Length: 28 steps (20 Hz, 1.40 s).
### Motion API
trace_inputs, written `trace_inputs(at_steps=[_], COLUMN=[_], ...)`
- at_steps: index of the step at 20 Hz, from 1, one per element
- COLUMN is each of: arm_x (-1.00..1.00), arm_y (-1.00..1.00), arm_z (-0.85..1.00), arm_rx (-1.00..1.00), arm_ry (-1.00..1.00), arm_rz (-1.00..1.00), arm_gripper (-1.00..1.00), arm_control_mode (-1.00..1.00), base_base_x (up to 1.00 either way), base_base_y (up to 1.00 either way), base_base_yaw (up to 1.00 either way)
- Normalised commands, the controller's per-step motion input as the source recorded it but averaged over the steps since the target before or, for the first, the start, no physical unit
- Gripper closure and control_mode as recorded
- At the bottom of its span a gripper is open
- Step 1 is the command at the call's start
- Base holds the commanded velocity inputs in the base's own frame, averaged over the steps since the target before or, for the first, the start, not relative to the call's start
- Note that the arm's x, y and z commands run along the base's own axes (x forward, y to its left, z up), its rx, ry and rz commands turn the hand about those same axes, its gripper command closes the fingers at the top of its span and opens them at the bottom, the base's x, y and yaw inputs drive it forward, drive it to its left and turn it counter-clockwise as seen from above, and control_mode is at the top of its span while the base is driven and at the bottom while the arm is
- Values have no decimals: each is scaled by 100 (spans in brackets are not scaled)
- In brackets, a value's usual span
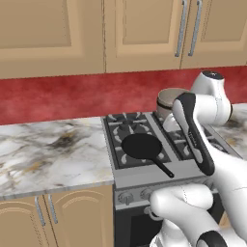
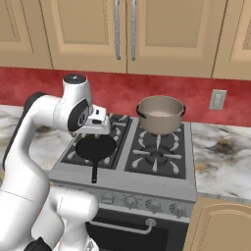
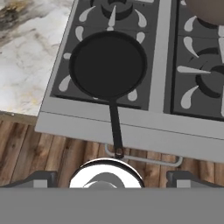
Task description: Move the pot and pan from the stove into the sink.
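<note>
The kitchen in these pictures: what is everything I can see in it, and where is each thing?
Pan: one, black, front left burner, handle toward the stove front.
Pot: one, brownish-grey, no lid, back right burner.
Stove: one, grey with black grates, between the counters.
Counters: two, marbled white, either side.
Cabinets: tan wood, above and below.
Backsplash: red.
Wall outlet: one, right of the pot.
Floor: brown wood.
Robot arm: white.
Gripper: above the pan, holding nothing.
</note>
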Motion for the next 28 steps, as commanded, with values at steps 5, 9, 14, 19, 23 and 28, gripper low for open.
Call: trace_inputs(at_steps=[5,9,14,19,23,28], arm_x=[0,0,0,5,5,2], arm_y=[0,0,0,0,0,0], arm_z=[-19,-26,-28,-23,-27,-31], arm_rx=[0,0,0,0,0,0], arm_ry=[0,0,0,-1,-4,-8], arm_rz=[2,2,1,0,0,0], arm_gripper=[-100,-100,-100,-100,-100,-100], arm_control_mode=[-100,-100,-100,-100,-100,-100], base_base_x=[0,0,0,0,0,0], base_base_y=[0,0,0,0,0,0], base_base_yaw=[0,0,0,0,0,0])
